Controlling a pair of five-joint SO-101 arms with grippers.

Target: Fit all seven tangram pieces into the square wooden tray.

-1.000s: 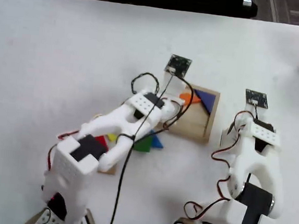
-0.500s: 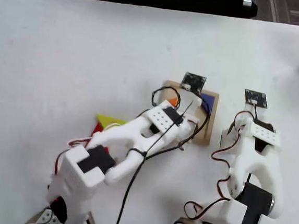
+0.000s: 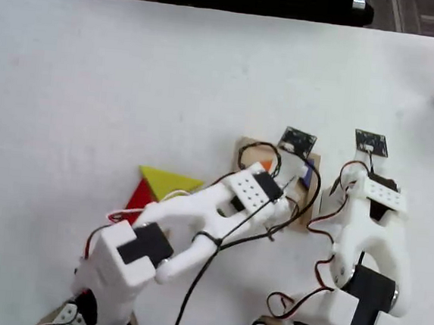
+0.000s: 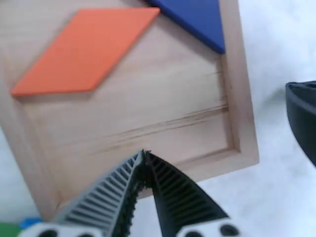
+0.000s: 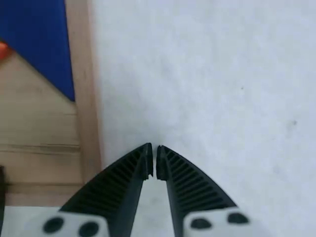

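Over the tray (image 4: 148, 113), left hand (image 4: 145, 155) is pinched together; high view shows yellow triangle (image 3: 168, 181).

You're at what looks like a robotics lab bench: a plain white table (image 3: 96, 68), two white printed arms (image 3: 198, 206), small boards (image 3: 372, 143) left exposed.

The white left arm (image 3: 197, 214) lies stretched diagonally forward, the left hand (image 4: 145, 159) pressed closed. The white right arm (image 3: 368, 244) reaches forward just right of the tray, the right hand (image 5: 152, 157) likewise closed.
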